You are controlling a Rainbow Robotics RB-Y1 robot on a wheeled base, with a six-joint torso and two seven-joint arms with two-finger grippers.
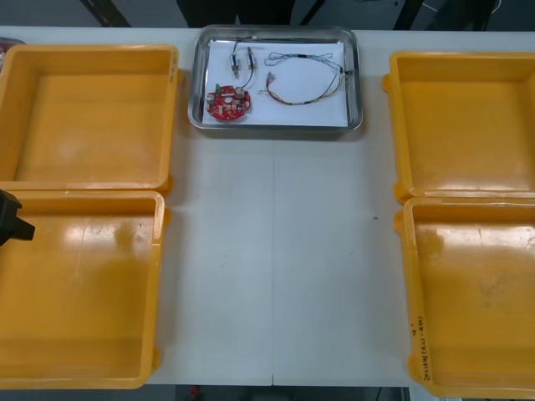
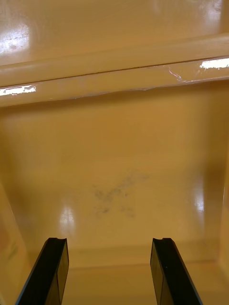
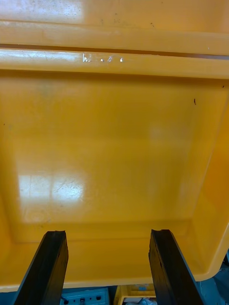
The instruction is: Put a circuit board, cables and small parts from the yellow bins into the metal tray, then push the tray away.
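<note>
Yellow bins (image 1: 84, 109) beneath spread left fingers (image 3: 47, 267), right fingers (image 2: 47, 271); tray (image 1: 357, 83) seemingly at far edge.

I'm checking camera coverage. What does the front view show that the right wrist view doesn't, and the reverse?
Front, not right wrist: the tray at the table's far middle, with a red board, cables and small metal parts; the far left bin and near left bin; the left arm at the left edge. Right wrist, not front: the right pincer, open above a bin floor. Both: the near right bin with dark scuffs on its floor, and the far right bin beyond it.
</note>
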